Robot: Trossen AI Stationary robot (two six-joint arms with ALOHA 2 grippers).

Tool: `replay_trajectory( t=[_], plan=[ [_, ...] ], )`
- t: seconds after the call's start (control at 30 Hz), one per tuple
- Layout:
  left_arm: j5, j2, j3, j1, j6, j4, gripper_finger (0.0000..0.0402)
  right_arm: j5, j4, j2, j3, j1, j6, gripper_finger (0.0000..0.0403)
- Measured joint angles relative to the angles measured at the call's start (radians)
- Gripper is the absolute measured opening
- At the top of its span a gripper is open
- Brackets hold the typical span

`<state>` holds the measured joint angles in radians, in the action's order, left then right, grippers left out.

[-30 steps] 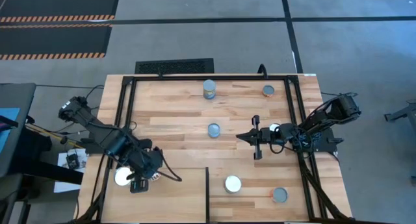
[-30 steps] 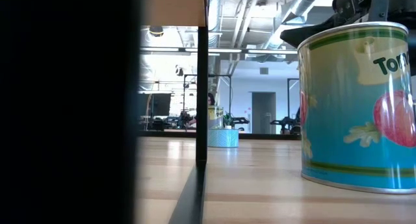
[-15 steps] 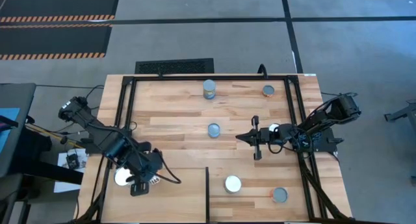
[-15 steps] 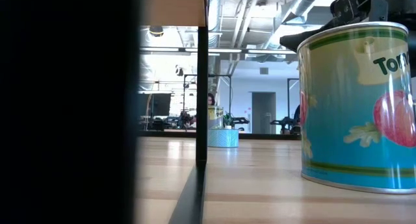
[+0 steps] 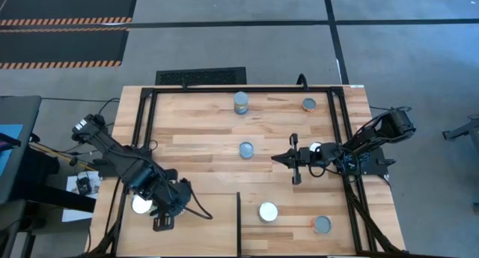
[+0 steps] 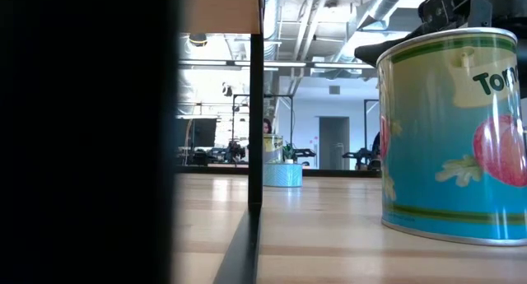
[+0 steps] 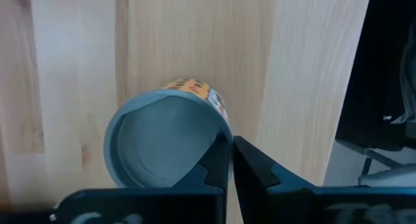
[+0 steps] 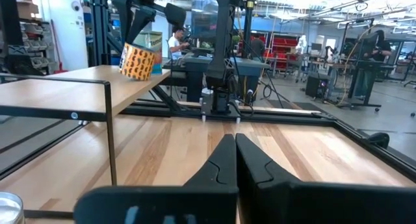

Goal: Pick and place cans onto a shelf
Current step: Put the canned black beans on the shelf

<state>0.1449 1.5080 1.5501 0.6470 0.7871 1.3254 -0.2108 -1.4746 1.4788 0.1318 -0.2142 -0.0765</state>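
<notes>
While the left gripper (image 5: pixel 166 213) sits at the lower left of the high view, its fingers (image 7: pixel 221 160) are pressed together on the rim of a can (image 7: pixel 166 141), which is tilted at the shelf (image 5: pixel 202 228).

Right gripper (image 5: pixel 294 159): centre right of the table (image 5: pixel 194 120), fingers together, empty, waiting.

Loose cans on the table:
- one upper centre (image 5: pixel 241 102)
- one upper right (image 5: pixel 309 105)
- one mid-table (image 5: pixel 246 149)
- a white-topped one (image 5: pixel 268 212) lower centre
- a grey-topped one (image 5: pixel 322 224) lower right

Handling, by judgement: rigid metal tins, probably moderately heavy if full. The paper label offers some grip; the rims are likely slick. Take hold across the cylindrical wall at mid-height, fingers opposite each other, can kept upright.
</notes>
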Motion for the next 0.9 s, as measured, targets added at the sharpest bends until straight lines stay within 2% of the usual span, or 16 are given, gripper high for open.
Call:
replay_trajectory(
  t=[0.23,0.57,0.9],
  plan=[
    [0.008,0.01,0.0,0.001,0.027,0.009,0.0001,0.0,0.0,0.0,0.0,0.0,0.0,0.0005],
    [0.03,0.012,-0.002,0.002,0.036,0.026,0.0032,0.0,0.001,0.0,0.001,0.0,-0.001,0.0005],
    [0.026,0.012,-0.002,0.002,0.009,0.062,0.0021,0.0,0.001,0.0,0.001,0.0,-0.002,0.0005]
  ],
)
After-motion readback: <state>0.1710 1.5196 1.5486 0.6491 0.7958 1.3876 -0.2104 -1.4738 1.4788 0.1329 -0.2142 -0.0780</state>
